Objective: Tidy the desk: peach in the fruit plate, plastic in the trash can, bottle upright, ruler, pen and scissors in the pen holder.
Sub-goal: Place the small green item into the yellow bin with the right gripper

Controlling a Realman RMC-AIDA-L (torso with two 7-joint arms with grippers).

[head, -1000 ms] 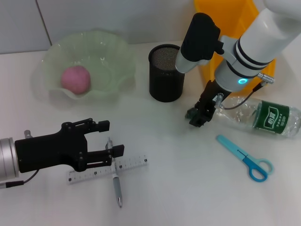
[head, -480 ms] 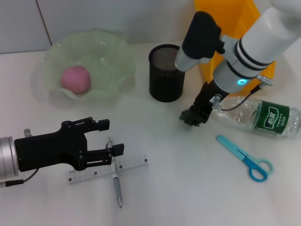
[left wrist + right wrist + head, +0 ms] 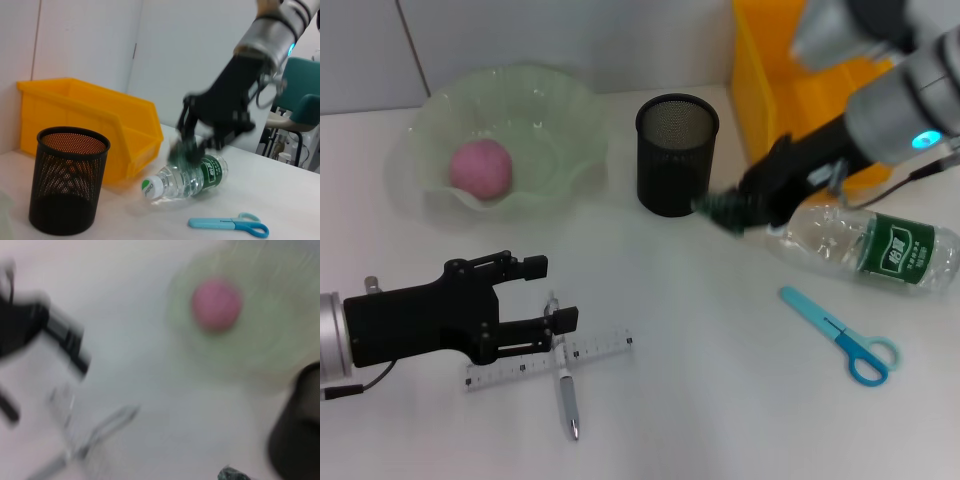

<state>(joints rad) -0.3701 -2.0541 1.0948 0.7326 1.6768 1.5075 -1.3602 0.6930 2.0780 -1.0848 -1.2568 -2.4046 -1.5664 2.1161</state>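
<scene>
A pink peach (image 3: 480,168) lies in the pale green fruit plate (image 3: 560,120). My right gripper (image 3: 725,210) hangs beside the black mesh pen holder (image 3: 675,155), shut on a dark green scrap of plastic (image 3: 181,150). Behind it stands the yellow bin (image 3: 800,85). The clear bottle (image 3: 865,242) lies on its side, with blue scissors (image 3: 840,335) in front of it. My left gripper (image 3: 552,292) is open low over the table, just above the ruler (image 3: 590,350) and the pen (image 3: 567,392) crossing it.
The left wrist view shows the pen holder (image 3: 67,187), the yellow bin (image 3: 85,120), the lying bottle (image 3: 185,180) and the scissors (image 3: 230,223). A white wall runs behind the table.
My right gripper has risen from the table by the bottle's neck and swung up and left toward the pen holder, carrying the green plastic. The left arm has slid slightly left.
</scene>
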